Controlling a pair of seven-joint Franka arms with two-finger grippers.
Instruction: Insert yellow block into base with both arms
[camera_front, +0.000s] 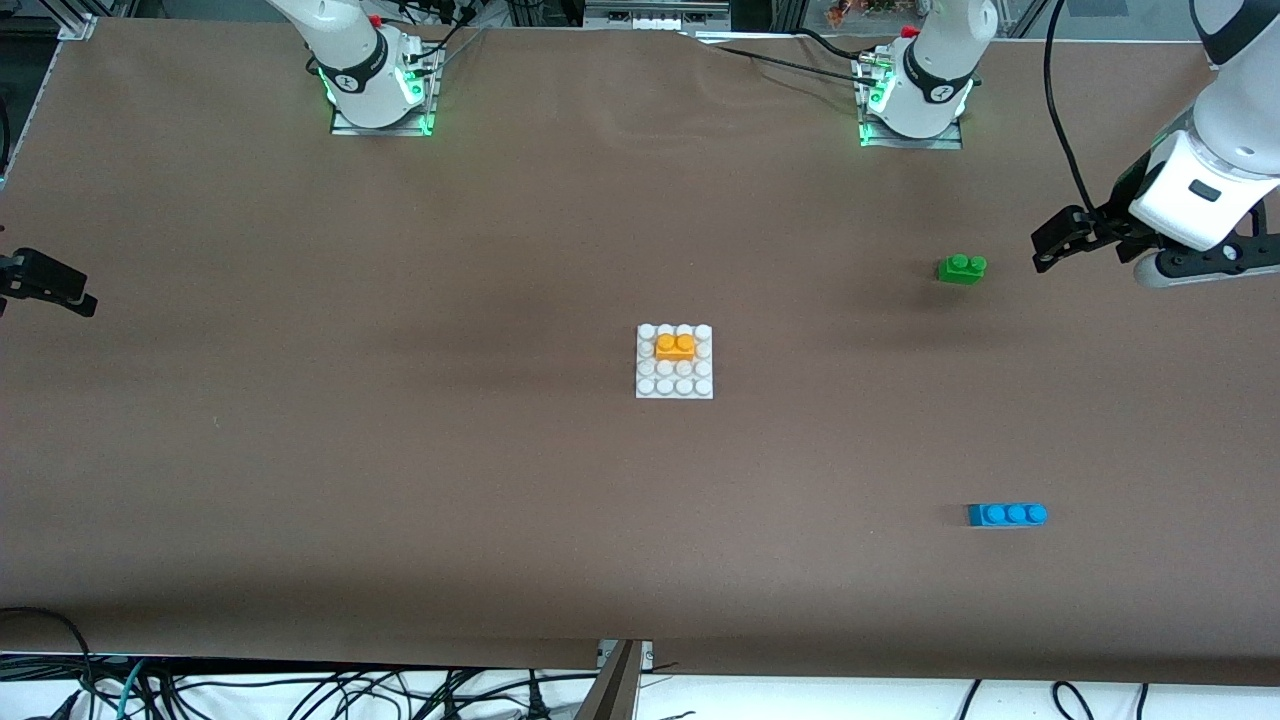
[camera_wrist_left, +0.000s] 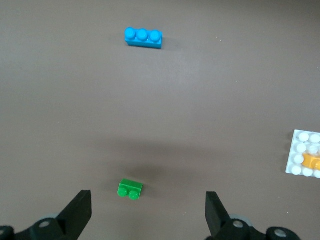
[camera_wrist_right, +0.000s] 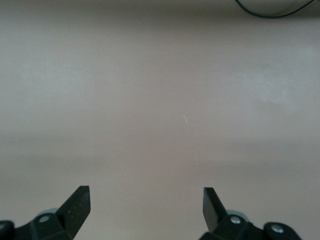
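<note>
The yellow block (camera_front: 676, 346) sits on the white studded base (camera_front: 674, 382) in the middle of the table, on the base's rows farther from the front camera. The base's edge (camera_wrist_left: 298, 150) and part of the yellow block (camera_wrist_left: 312, 161) also show in the left wrist view. My left gripper (camera_front: 1048, 247) is open and empty, up over the table at the left arm's end, beside the green brick. My right gripper (camera_front: 70, 290) shows at the edge of the front view at the right arm's end; in the right wrist view it (camera_wrist_right: 146, 205) is open and empty over bare table.
A green two-stud brick (camera_front: 961, 268) lies near the left gripper and shows in the left wrist view (camera_wrist_left: 130, 188). A blue three-stud brick (camera_front: 1007, 514) lies nearer the front camera, also in the left wrist view (camera_wrist_left: 143, 37). A black cable (camera_wrist_right: 270, 10) lies on the table.
</note>
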